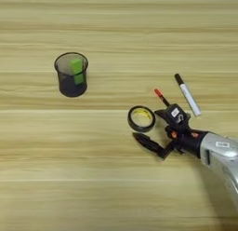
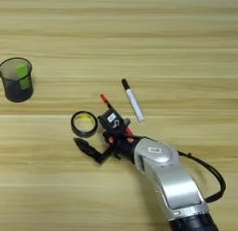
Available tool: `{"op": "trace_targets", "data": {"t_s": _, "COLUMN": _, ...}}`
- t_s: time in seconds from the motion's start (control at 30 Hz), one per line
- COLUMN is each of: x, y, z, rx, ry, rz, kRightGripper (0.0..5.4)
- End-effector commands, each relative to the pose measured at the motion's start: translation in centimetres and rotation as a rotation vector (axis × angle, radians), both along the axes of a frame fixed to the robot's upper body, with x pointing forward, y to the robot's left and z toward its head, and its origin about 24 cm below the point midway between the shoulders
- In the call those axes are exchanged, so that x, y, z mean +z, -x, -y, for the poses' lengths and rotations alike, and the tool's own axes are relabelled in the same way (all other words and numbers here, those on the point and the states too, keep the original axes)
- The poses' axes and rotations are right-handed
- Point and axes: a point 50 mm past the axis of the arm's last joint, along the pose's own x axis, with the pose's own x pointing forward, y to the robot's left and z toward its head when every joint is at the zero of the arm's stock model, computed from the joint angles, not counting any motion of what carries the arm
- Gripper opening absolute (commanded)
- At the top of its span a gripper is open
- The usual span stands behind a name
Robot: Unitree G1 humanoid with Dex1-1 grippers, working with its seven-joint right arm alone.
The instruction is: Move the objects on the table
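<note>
A black tape ring (image 1: 141, 118) with a yellow core lies flat on the table (image 1: 93, 188). My right gripper (image 1: 148, 126) stands open right beside it, one finger just below the ring and the other at its right side. The thin black-and-red pen (image 1: 160, 96) lies slanted, its lower part hidden under the gripper. A white black-capped marker (image 1: 187, 95) lies to the right of the pen. At the left, the dark mesh cup (image 1: 71, 74) stands upright with the green stick (image 1: 77, 70) inside it.
My silver forearm (image 2: 167, 179) comes in from the bottom right, with a black cable (image 2: 214, 175) looping at its right side. Bare wood runs between the cup and the tape ring.
</note>
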Motion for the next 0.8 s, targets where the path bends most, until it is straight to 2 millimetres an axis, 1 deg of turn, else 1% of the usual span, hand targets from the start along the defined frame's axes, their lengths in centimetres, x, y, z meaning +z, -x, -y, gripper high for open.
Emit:
{"op": "trace_targets", "data": {"t_s": 0.03, "x": 2.0, "y": -1.7, "z": -0.2, "rx": 0.011, "ry": 0.009, "rz": 0.123, "kRightGripper": 5.37}}
{"op": "trace_targets", "data": {"t_s": 0.5, "x": 0.9, "y": -2.5, "z": -1.3, "rx": 0.046, "ry": 0.002, "rz": 0.112, "kRightGripper": 5.37}}
{"op": "trace_targets", "data": {"t_s": 0.8, "x": 0.6, "y": -2.7, "z": -1.2, "rx": 0.037, "ry": 0.003, "rz": 0.105, "kRightGripper": 5.37}}
